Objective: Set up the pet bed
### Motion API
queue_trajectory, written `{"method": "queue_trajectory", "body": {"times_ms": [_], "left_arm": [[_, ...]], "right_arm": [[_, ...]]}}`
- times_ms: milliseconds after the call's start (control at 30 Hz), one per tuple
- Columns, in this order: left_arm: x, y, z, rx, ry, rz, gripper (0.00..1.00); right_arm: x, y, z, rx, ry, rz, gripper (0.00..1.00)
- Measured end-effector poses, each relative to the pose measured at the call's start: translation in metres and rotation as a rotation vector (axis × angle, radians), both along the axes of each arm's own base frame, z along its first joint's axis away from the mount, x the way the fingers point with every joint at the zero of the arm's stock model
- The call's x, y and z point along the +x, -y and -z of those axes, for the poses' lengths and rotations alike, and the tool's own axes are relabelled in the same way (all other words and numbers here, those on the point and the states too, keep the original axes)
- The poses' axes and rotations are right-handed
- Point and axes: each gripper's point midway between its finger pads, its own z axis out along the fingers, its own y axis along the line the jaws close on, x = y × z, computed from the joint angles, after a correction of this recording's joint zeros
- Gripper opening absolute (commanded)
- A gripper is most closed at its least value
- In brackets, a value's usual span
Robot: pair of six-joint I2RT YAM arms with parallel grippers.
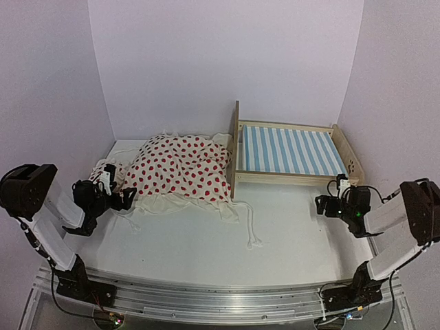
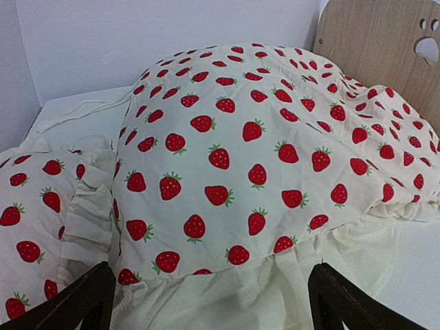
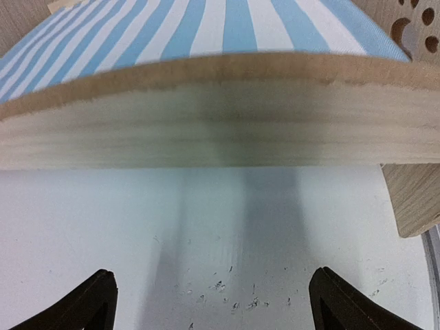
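The pet bed [image 1: 289,178], a light-wood frame with a blue-and-white striped mattress [image 1: 292,150], stands at the back right, its tall headboard [image 1: 235,148] facing left. A white blanket [image 1: 180,168] printed with red strawberries lies heaped against the headboard, and a matching small pillow [image 1: 110,172] sits at its left end. My left gripper [image 1: 122,199] hovers open just in front of the blanket's ruffled hem [image 2: 227,289], holding nothing. The right gripper [image 1: 323,205] is open over bare table, facing the bed's near side rail [image 3: 220,117].
A thin white tie string [image 1: 251,227] trails from the blanket onto the table in front of the bed. Lilac walls close in the back and both sides. The lower footboard [image 1: 349,158] sits close to the right wall.
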Motion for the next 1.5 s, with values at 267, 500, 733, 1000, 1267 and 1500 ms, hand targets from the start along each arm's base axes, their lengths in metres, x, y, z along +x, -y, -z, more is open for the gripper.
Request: {"method": "queue_trajectory", "body": {"times_ms": [267, 500, 733, 1000, 1267, 1500], "left_arm": [[-0.001, 0.002, -0.002, -0.003, 0.004, 0.015, 1.00], [-0.001, 0.030, -0.078, 0.032, 0.096, 0.195, 1.00], [0.060, 0.063, -0.149, 0.322, 0.156, 0.423, 0.99], [0.079, 0.103, -0.023, 0.579, -0.165, 0.671, 1.00], [0.119, 0.143, 0.017, 0.687, -0.223, 0.689, 0.59], [0.111, 0.137, 0.028, 0.664, -0.291, 0.702, 0.00]], "right_arm": [[0.008, -0.006, -0.058, 0.135, 0.047, 0.028, 0.98], [-0.008, -0.017, -0.103, 0.253, 0.060, 0.020, 0.94], [-0.012, -0.041, -0.154, 0.315, 0.076, -0.039, 0.92], [-0.011, -0.087, -0.161, 0.300, -0.030, -0.125, 0.92], [-0.017, -0.134, -0.155, 0.272, -0.105, -0.229, 0.90], [-0.022, -0.180, -0.163, 0.264, -0.125, -0.321, 0.89]]}}
